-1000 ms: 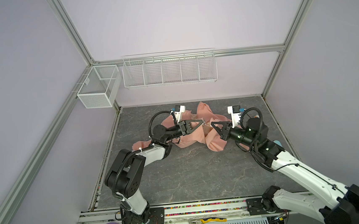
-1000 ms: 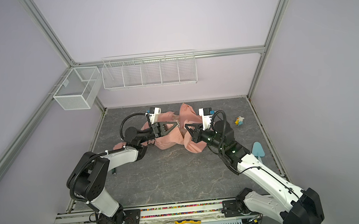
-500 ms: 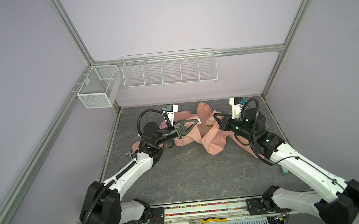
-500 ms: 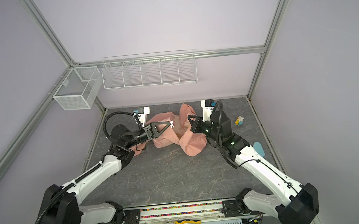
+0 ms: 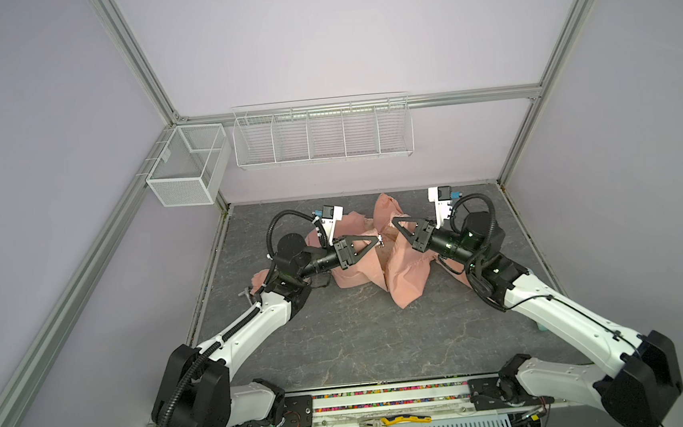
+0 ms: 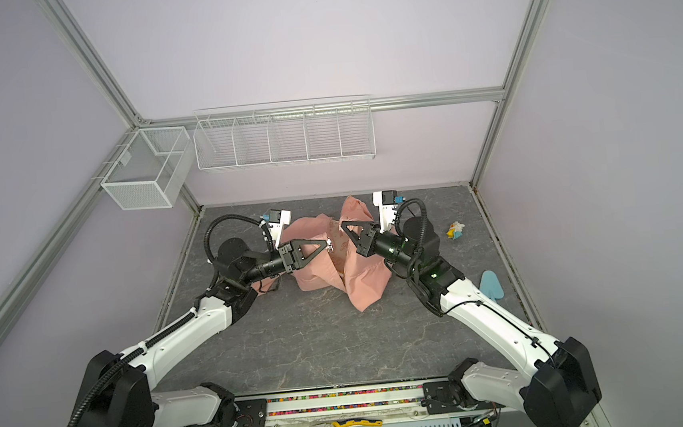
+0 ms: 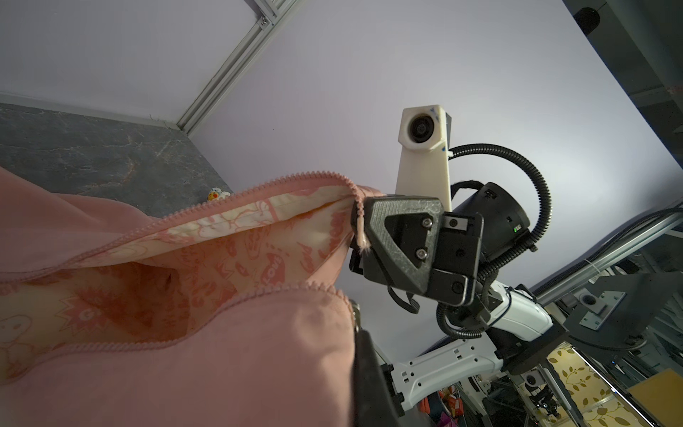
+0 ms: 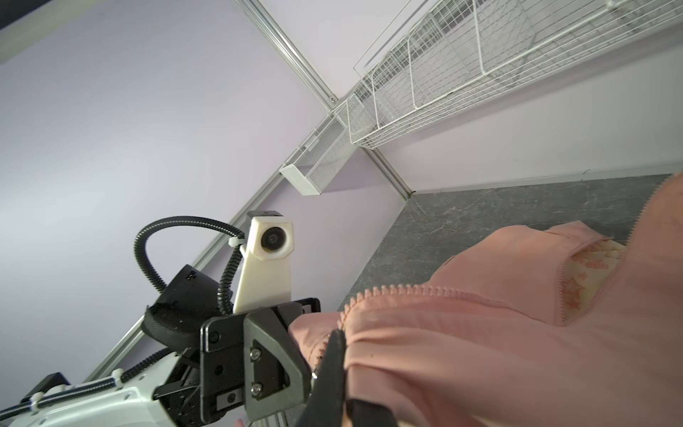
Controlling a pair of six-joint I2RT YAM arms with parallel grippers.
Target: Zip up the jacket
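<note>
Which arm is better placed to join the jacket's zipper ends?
Probably right: the right gripper pinches the free zipper end of the jacket, apart from the metal slider beside the left gripper, which grips that edge.

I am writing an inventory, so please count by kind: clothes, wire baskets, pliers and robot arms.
Salmon-pink fabric jacket: 1
White wire baskets, mesh box and long divided rack: 2
Yellow-handled metal pliers: 1
White-and-black robot arms, left arm and right arm: 2
Total: 6
</note>
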